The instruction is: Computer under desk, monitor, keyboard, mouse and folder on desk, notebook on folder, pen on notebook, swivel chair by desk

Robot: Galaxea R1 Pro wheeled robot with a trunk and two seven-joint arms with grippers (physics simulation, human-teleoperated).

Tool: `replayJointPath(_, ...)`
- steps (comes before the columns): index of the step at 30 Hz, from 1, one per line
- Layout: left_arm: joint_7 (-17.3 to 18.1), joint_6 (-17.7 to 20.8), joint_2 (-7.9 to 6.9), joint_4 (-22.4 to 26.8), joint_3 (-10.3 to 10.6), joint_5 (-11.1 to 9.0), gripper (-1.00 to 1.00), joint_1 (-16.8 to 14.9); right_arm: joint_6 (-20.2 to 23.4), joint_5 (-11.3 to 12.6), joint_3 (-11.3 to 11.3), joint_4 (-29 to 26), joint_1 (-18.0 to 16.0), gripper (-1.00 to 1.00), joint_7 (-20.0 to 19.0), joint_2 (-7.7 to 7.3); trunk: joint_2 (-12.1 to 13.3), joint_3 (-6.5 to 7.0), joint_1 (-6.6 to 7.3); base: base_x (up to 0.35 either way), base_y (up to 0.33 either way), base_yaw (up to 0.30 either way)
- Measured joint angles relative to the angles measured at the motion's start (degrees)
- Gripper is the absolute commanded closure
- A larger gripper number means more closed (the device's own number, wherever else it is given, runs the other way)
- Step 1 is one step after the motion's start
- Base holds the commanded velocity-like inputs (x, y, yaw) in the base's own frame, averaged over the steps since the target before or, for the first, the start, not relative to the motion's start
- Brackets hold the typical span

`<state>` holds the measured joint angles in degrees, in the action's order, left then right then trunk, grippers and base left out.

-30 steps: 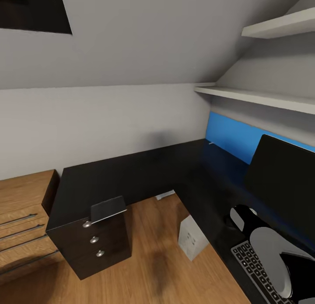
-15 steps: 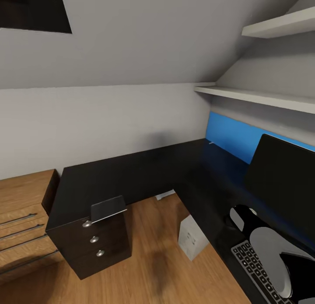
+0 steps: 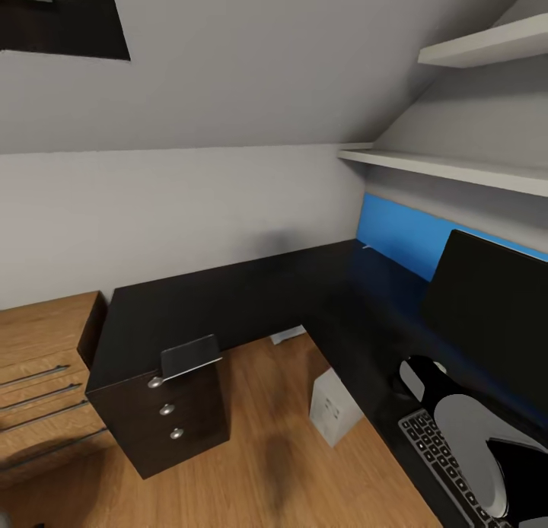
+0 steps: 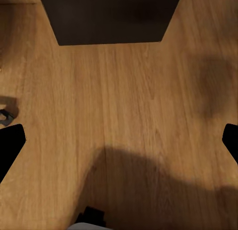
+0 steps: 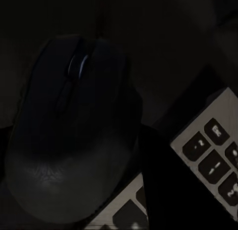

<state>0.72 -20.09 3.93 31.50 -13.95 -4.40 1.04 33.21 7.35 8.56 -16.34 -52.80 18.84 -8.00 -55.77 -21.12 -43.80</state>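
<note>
The black L-shaped desk (image 3: 228, 300) carries the monitor (image 3: 495, 315) at the right, in front of the blue panel. Before it lies the keyboard (image 3: 434, 459), partly under my right arm. My right gripper (image 3: 413, 377) is at the keyboard's far end, shut on the black mouse (image 5: 74, 130), which sits beside the keyboard's corner (image 5: 210, 153). The silver computer (image 3: 332, 406) stands under the desk. A thin grey notebook (image 3: 190, 355) lies tilted at the desk's end. A tiny pale pen (image 3: 367, 247) lies by the panel. My left gripper (image 4: 119, 145) hangs open over the floor. Folder and swivel chair are out of view.
The black drawer unit (image 3: 179, 421) closes the desk's left end, with a low wooden chest of drawers beside it. Two white wall shelves (image 3: 457, 170) hang over the monitor. Wooden floor (image 3: 274, 467) lies open between the drawer unit and the computer.
The whole head view has shifted slightly, so the camera moved. My right arm keeps its place in the picture, and nothing on the desk has changed.
</note>
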Motion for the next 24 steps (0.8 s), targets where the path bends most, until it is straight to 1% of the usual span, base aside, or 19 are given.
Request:
replayJointPath(6,0.03,0.0,0.0,-0.02,0.07,0.04,-1.0,0.0,0.0,0.0,0.03,0.0,0.0,1.0,0.0,0.0,0.0,0.0,0.0,-0.079,0.074,0.0)
replayJointPath(24,0.05,0.0,0.0,-0.03,0.1,0.0,-1.0,0.0,-0.65,0.55,0.36,-0.08,0.0,1.0,-0.04,0.0,0.0,0.0,0.01,-0.002,0.002,0.0)
